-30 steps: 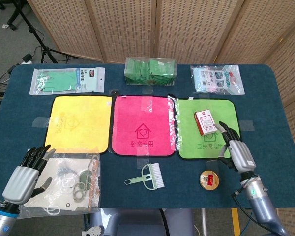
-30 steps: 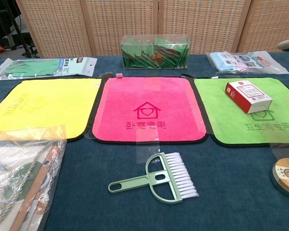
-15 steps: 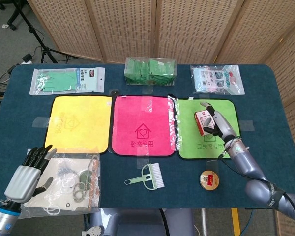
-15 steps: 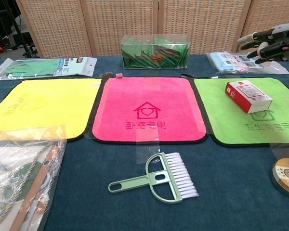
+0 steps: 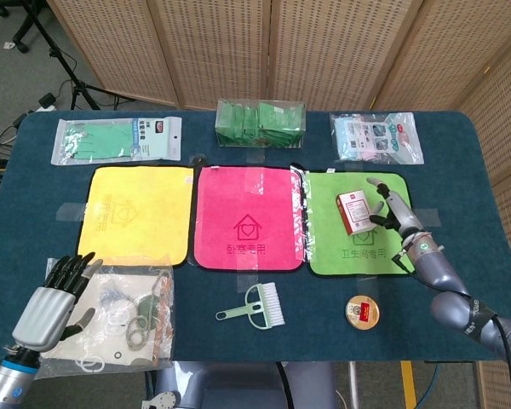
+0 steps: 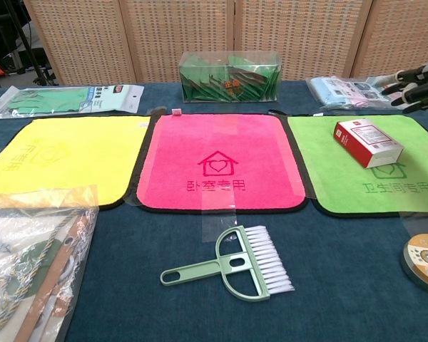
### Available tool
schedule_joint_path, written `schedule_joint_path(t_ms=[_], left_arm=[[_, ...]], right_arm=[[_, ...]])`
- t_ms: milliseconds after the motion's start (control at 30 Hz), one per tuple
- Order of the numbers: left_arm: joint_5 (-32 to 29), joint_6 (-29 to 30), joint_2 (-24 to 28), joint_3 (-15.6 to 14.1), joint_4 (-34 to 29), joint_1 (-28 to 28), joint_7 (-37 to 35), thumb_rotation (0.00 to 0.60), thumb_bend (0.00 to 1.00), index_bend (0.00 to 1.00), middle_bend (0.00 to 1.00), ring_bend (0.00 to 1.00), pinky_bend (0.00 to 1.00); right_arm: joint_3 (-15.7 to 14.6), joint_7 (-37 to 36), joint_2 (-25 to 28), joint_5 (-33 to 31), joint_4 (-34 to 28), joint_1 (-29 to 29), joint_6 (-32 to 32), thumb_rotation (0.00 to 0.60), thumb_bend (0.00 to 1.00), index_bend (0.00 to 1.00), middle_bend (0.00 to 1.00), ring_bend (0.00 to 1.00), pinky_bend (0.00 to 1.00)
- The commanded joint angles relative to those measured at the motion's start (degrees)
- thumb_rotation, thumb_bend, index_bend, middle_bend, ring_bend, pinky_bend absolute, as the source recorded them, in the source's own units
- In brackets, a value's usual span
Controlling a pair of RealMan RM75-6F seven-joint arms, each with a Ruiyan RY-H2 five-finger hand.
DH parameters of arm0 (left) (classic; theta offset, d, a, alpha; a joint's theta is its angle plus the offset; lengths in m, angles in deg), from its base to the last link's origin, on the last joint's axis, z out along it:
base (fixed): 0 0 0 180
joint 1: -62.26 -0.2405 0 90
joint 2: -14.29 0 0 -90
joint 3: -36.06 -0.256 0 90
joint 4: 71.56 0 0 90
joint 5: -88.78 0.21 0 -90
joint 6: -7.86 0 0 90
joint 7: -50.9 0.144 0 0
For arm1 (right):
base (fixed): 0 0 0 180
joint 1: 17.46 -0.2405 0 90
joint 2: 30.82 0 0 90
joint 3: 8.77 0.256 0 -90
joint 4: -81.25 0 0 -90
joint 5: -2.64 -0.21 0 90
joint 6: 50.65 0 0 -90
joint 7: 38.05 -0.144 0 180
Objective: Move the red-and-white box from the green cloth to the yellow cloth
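The red-and-white box [image 5: 354,212] [image 6: 368,142] lies flat on the green cloth [image 5: 328,239] [image 6: 342,182], near its middle. My right hand [image 5: 392,209] [image 6: 418,77] hovers just right of the box with its fingers spread, holding nothing; the chest view shows only its fingertips at the right edge. The yellow cloth [image 5: 136,213] [image 6: 64,157] lies at the left with nothing on it. My left hand [image 5: 55,294] rests open at the near left, over a clear bag.
A pink cloth [image 5: 249,217] separates the green and yellow ones. A green brush [image 5: 255,308] and a round tin [image 5: 363,311] lie near the front. A clear bag of items [image 5: 119,319] sits front left. Packets [image 5: 119,139] and a box of green sachets [image 5: 261,122] line the back.
My right hand has shifted right and slightly back from over the box, now beside its right edge. The box and my left hand have stayed put.
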Motion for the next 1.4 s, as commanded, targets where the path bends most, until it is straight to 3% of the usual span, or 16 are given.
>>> schedule_joint_path(t_ms=[33, 700, 1400], left_arm=[[0.09, -0.08, -0.04, -0.11, -0.01, 0.03, 0.10, 0.600, 0.34, 0.00, 0.00, 0.00, 0.00], [2.27, 0.38, 0.32, -1.16, -0.07, 0.29, -0.81, 0.600, 0.34, 0.00, 0.00, 0.00, 0.00], [3.06, 0.18, 0.59, -1.89, -0.14, 0.53, -2.13, 0.600, 0.34, 0.00, 0.00, 0.00, 0.00]], right_arm=[[-0.31, -0.89, -0.31, 0.62, 0.96, 0.59, -0.86, 0.600, 1.00, 0.06, 0.00, 0.00, 0.00], [-0.85, -5.18, -2.78, 6.40, 2.15, 2.97, -3.49, 0.600, 1.00, 0.06, 0.00, 0.00, 0.00], [-2.47, -2.78, -5.14, 7.65, -3.18, 1.00, -0.54, 0.600, 1.00, 0.06, 0.00, 0.00, 0.00]])
